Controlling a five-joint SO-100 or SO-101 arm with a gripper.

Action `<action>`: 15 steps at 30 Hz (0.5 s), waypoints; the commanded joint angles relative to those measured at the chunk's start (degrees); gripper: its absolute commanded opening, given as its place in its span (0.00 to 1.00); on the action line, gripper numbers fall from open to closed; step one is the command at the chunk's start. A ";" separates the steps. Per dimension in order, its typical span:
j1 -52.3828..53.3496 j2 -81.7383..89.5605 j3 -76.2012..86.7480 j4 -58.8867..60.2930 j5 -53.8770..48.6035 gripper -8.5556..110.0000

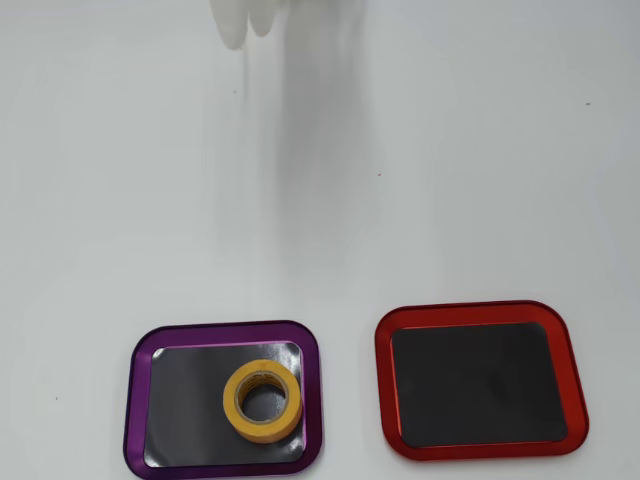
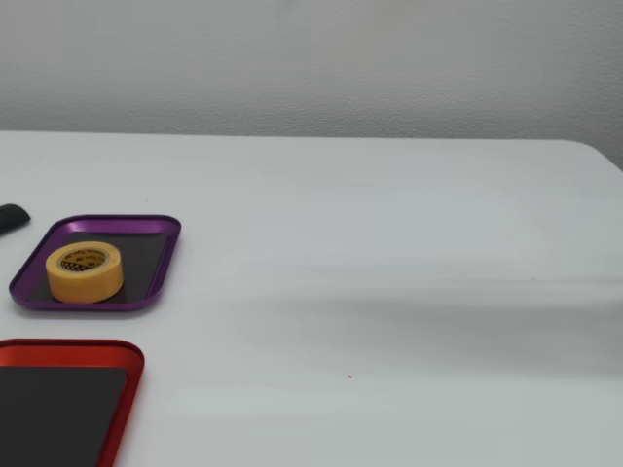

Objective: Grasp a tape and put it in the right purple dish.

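Observation:
The yellow tape roll point(image 1: 262, 401) lies flat inside the purple dish point(image 1: 138, 400), a little right of its middle in the overhead view. In the fixed view the tape point(image 2: 86, 271) sits in the purple dish point(image 2: 156, 226) at the left. A pale, blurred shape at the top edge of the overhead view looks like my gripper point(image 1: 247, 30). It is far from the dish and holds nothing I can see. Whether its jaws are open or shut is not clear. The gripper is out of the fixed view.
A red-rimmed tray point(image 1: 383, 380) with a dark inner surface sits to the right of the purple dish in the overhead view, and shows at the lower left of the fixed view point(image 2: 122, 350). A small dark object point(image 2: 10, 217) lies at the left edge. The white table point(image 1: 450, 180) stretches beyond.

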 commanded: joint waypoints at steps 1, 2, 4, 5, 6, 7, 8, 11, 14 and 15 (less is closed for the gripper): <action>-0.26 11.07 9.49 2.72 2.29 0.19; -0.26 13.62 13.71 2.55 2.29 0.19; -0.26 18.98 22.24 1.58 2.11 0.19; -0.26 21.80 26.28 0.70 1.85 0.19; -0.26 24.61 29.88 -0.35 1.85 0.19; -0.26 27.60 33.49 -1.32 1.76 0.19; -0.26 30.67 36.83 -2.46 1.76 0.19; -0.26 40.69 46.67 -6.24 1.76 0.19; -0.26 51.59 55.99 -8.35 1.67 0.19; -0.26 55.28 58.62 -8.61 1.67 0.19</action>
